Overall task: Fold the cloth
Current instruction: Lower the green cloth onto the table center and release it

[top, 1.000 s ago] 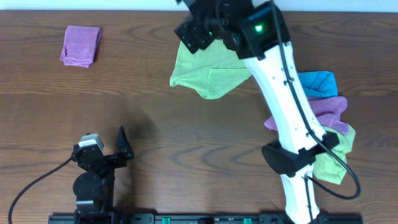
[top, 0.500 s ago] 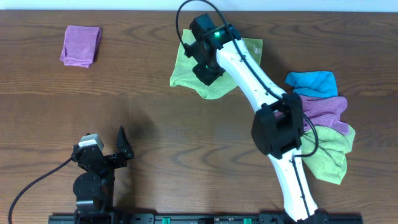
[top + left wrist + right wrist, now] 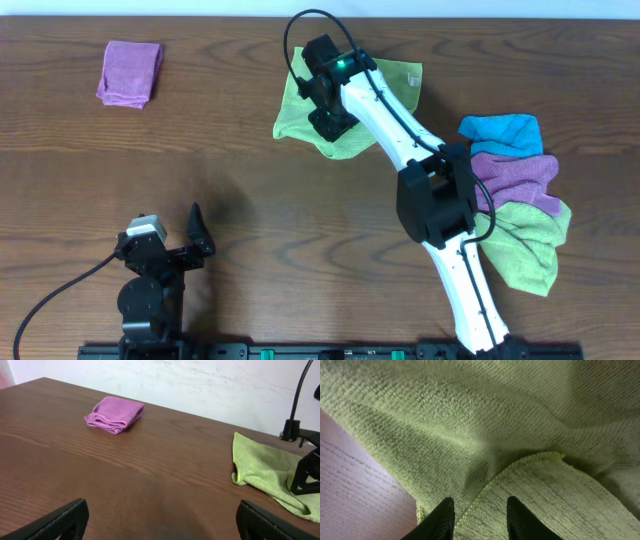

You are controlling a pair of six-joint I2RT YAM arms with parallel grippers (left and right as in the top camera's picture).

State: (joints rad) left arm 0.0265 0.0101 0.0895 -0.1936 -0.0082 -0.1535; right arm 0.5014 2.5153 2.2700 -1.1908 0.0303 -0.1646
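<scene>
The cloth is spread rumpled on the table, left of the pile; the right pincer is set on it, narrowly parted astride a hem; one layer only should be pinched; the left pincer, farther left, is held wide.

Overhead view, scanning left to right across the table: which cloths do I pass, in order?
Folded purple cloth → spread lime green microfibre cloth → heap of blue, purple and green cloths at the right edge, counted as one since they overlap.
</scene>
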